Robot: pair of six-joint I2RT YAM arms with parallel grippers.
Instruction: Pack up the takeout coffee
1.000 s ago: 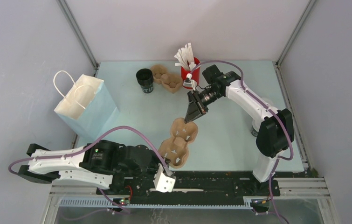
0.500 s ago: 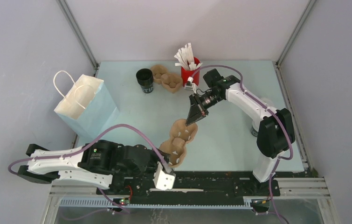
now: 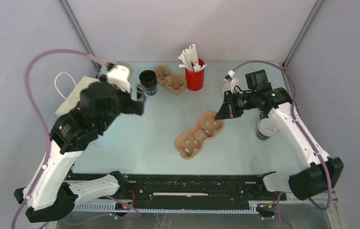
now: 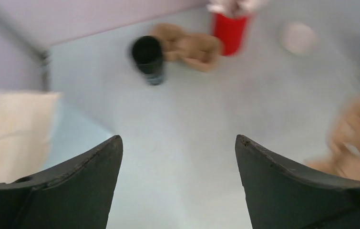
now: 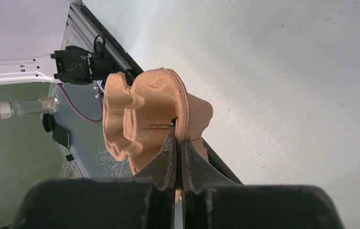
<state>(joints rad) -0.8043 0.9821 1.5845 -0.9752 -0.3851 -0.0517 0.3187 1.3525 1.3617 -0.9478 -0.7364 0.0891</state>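
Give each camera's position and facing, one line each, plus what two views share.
Top external: above, behind the robot, looking down on the table; left arm and right arm show.
Left wrist: on the left arm, facing the black cup; open left gripper below.
Right wrist: on the right arm, facing along the right gripper, shut on the cup tray.
Shared: top and right wrist show that tray.

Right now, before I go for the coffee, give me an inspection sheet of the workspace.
Surface: pale blue table, no spills seen.
Job's things: takeout coffee upright and lidded near the right arm; cardboard carrier mid-table; paper bag at left.
Clutter: lidless black cup, second carrier, red holder of white sticks, loose white lid.
Grippers: left gripper open and empty; right gripper shut on the cardboard carrier's rim.
Cables: purple cables loop along both arms.
Surroundings: grey walls, metal frame; a clear bottle and small dark items beyond the table's edge.
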